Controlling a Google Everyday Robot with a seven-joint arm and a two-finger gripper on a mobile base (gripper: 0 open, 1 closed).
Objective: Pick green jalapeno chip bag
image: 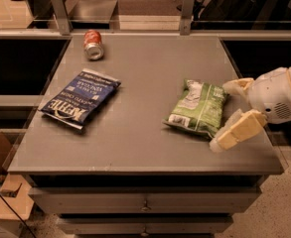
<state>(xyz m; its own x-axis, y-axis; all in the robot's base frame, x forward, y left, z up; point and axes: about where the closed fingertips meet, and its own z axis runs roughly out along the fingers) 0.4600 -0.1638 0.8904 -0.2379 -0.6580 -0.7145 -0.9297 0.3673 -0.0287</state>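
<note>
Grey worktop (135, 148) with drawers beneath fills the view, a railed ledge and dark floor behind it. Toward its right side lies the green jalapeno chip bag (197, 108), flat, label up. Its long axis runs from the far edge toward the near edge, slightly slanted. The claw (223, 116) sits just beside the bag's right-hand long edge, spread wide and holding nothing. One fingertip is near the bag's far corner and the other by its near corner, so the opening roughly lines up with the bag's length. The bag lies directly inward from the claw, so the coming move is probably a short push across and down. A dark blue Kettle chip bag (80, 99) and a red can (93, 44) lie well apart on the other side.
</note>
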